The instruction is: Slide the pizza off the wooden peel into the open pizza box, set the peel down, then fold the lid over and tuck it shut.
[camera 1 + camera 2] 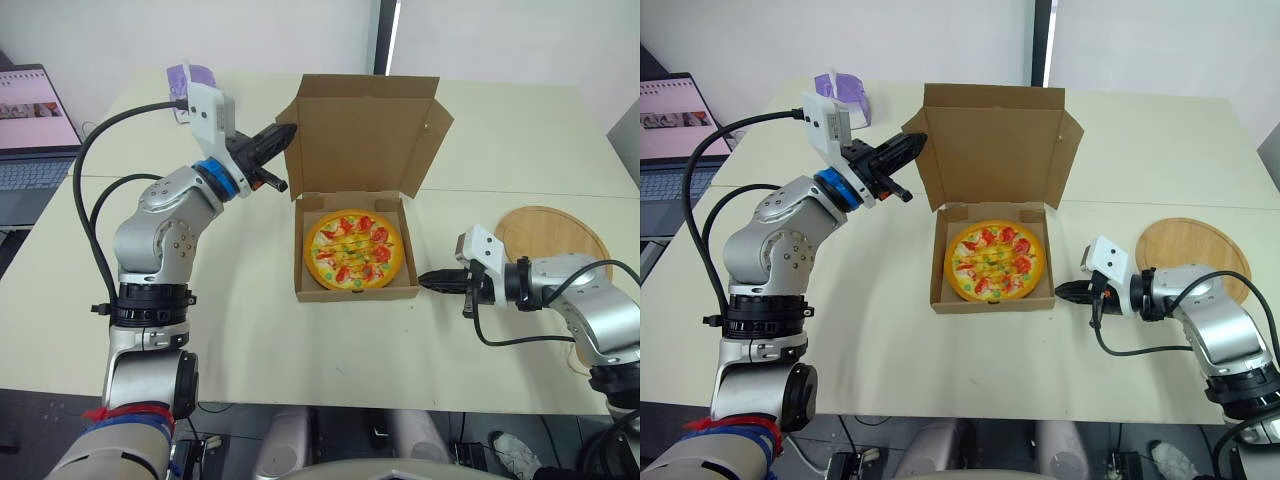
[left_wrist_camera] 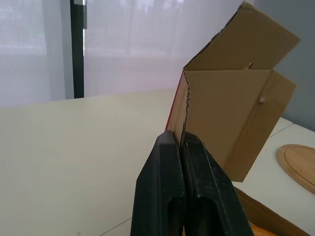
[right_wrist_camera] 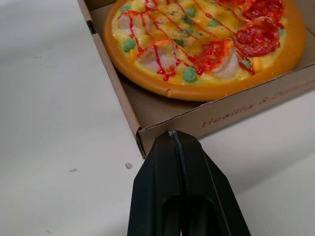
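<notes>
- left claw (image 1: 283, 133) pinched shut on the edge of the upright corrugated cardboard lid (image 1: 365, 130).
- right claw (image 1: 425, 280) closed, empty, tip by the front corner of the box (image 1: 355, 293); round pizza (image 1: 353, 250) inside.

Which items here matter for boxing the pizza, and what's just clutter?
Job: pizza, already in the pizza box; upright lid; wooden peel, lying on the table; left gripper at the lid's side flap; right gripper by the box's front corner.
Lying about: laptop; purple object at the table's far edge.
</notes>
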Tool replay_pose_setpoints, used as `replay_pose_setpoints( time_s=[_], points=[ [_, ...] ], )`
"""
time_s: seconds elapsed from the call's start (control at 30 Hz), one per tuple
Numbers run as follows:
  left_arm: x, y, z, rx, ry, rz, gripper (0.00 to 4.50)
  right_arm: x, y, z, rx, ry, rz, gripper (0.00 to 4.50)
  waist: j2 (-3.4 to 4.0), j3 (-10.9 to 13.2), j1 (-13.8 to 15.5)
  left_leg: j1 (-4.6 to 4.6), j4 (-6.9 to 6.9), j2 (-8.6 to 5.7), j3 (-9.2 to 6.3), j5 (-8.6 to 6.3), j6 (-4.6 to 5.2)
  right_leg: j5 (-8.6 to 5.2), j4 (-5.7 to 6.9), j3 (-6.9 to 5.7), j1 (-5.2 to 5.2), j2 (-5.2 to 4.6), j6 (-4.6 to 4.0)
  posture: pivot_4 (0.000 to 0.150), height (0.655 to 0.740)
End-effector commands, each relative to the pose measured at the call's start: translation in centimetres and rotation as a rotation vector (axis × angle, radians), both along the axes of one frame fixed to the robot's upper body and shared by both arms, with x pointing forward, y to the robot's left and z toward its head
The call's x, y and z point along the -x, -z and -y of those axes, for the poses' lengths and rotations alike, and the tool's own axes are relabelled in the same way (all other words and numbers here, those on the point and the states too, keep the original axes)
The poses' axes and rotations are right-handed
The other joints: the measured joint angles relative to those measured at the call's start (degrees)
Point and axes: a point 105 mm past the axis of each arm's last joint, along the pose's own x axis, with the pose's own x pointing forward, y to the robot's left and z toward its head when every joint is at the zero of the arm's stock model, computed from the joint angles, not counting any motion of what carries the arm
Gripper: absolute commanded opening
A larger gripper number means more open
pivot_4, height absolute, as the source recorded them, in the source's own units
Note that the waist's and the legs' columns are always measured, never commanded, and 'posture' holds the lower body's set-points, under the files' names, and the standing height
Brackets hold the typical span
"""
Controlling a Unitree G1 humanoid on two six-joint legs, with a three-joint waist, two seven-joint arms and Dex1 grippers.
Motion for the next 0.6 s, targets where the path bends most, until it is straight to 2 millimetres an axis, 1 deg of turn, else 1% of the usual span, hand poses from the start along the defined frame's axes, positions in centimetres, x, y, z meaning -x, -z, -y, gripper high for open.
replay_pose_setpoints(
  time_s=[0.03, 0.23, 0.27, 0.3, 0.37, 0.4, 0.43, 0.53, 0.57, 0.6],
  points=[
    [0.1, -1.4, 0.5, -0.002, 0.025, 0.055, 0.00, 0.6, -1.0, -0.6, -0.025, -0.030, 0.024, 0.04, 0.00, 0.0, 0.0, 0.00, 0.00, 0.00, 0.00, 0.00, 0.00, 0.00, 0.00, 0.00, 0.00, 0.00, 0.00, 0.150, 0.7400],
    [-0.3, -1.7, 0.6, -0.002, 0.030, 0.062, 0.00, 0.5, -1.2, -0.7, -0.040, -0.026, 0.022, 0.04, 0.00, 0.0, 0.0, 0.00, 0.01, -0.01, 0.00, 0.00, 0.00, 0.00, 0.02, 0.00, 0.00, 0.00, 0.00, 0.150, 0.7400],
    [-0.3, -1.7, 0.6, -0.003, 0.030, 0.063, 0.00, 0.4, -1.2, -0.6, -0.038, -0.020, 0.026, 0.04, 0.00, 0.0, 0.0, 0.00, 0.01, -0.01, 0.00, 0.00, 0.00, 0.00, 0.02, 0.00, 0.00, 0.00, 0.00, 0.150, 0.7400],
    [-0.4, -1.8, 0.7, -0.004, 0.030, 0.065, 0.00, -0.3, -1.4, 0.0, -0.020, 0.005, 0.058, 0.04, 0.00, 0.0, 0.0, 0.00, 0.01, -0.01, 0.00, 0.00, 0.00, 0.00, 0.02, 0.00, 0.00, 0.00, 0.00, 0.150, 0.7400],
    [-0.5, -1.9, 0.7, -0.004, 0.030, 0.070, 0.00, -2.6, -2.9, 1.5, -0.005, 0.094, 0.157, 0.04, 0.00, 0.0, 0.0, 0.00, 0.04, -0.01, 0.01, 0.00, 0.00, 0.00, 0.03, 0.01, 0.01, 0.00, 0.01, 0.150, 0.7400],
    [-0.6, -1.9, 0.7, -0.005, 0.029, 0.071, 0.00, -3.5, -3.7, 2.0, -0.010, 0.124, 0.197, 0.04, 0.00, 0.0, -0.1, 0.00, 0.07, -0.02, 0.05, 0.00, 0.00, 0.03, 0.03, 0.04, 0.01, 0.00, 0.03, 0.150, 0.7400],
    [-0.6, -2.0, 0.6, -0.005, 0.028, 0.073, 0.00, -4.6, -5.0, 2.4, -0.041, 0.168, 0.250, 0.04, 0.00, 0.0, -0.1, 0.01, 0.09, -0.03, 0.09, 0.00, 0.01, 0.10, 0.03, 0.08, 0.01, 0.00, 0.02, 0.150, 0.7400],
    [-0.7, -2.0, 0.6, -0.005, 0.026, 0.077, 0.00, -6.6, -8.6, 2.7, -0.154, 0.254, 0.367, 0.58, -0.01, 0.0, -0.1, -0.02, 0.23, -0.02, 0.08, 0.01, 0.01, 0.16, 0.08, 0.07, 0.00, 0.02, -0.02, 0.150, 0.7400],
    [-0.7, -2.0, 0.6, -0.006, 0.024, 0.079, 0.00, -7.0, -9.7, 2.8, -0.189, 0.283, 0.410, 0.92, -0.01, 0.0, -0.1, -0.01, 0.25, 0.00, 0.06, 0.01, 0.00, 0.17, 0.09, 0.06, 0.01, 0.03, -0.02, 0.150, 0.7400],
    [-0.8, -2.1, 0.6, -0.007, 0.023, 0.081, 0.00, -7.3, -10.3, 2.9, -0.211, 0.303, 0.438, 1.27, -0.01, 0.0, -0.1, -0.02, 0.26, 0.03, 0.06, 0.01, 0.01, 0.18, 0.09, 0.05, 0.02, 0.05, -0.04, 0.150, 0.7400]
  ],
)
